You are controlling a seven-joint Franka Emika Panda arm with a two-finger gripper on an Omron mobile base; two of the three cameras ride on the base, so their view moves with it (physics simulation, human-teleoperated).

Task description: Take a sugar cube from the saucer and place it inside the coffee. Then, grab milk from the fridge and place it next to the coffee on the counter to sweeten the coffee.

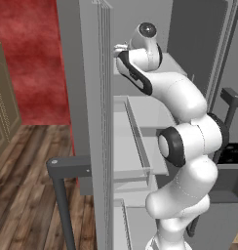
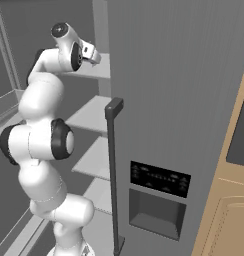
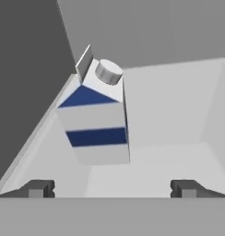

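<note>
The fridge (image 2: 169, 100) stands with one door (image 1: 91, 107) swung wide, and my arm reaches into its upper part. A white gable-topped milk (image 3: 97, 115) carton with dark blue bands and a grey cap stands on a pale shelf (image 3: 169, 106), near the left wall. My gripper (image 3: 112, 189) is open, fingertips (image 3: 38, 188) spread wide, a short way in front of the carton and not touching it. The carton sits left of the midline between the fingers. My hand (image 2: 90, 52) hovers over the top shelf. The saucer, the coffee and the counter are out of view.
Lower pale shelves (image 2: 91, 114) step down below my hand. A long dark bar handle (image 2: 112, 175) and a dispenser panel (image 2: 159, 181) are on the shut door. Door bins (image 1: 135, 146) line the open door. Tan cabinets (image 2: 229, 210) stand right; wooden floor (image 1: 23, 166) lies left.
</note>
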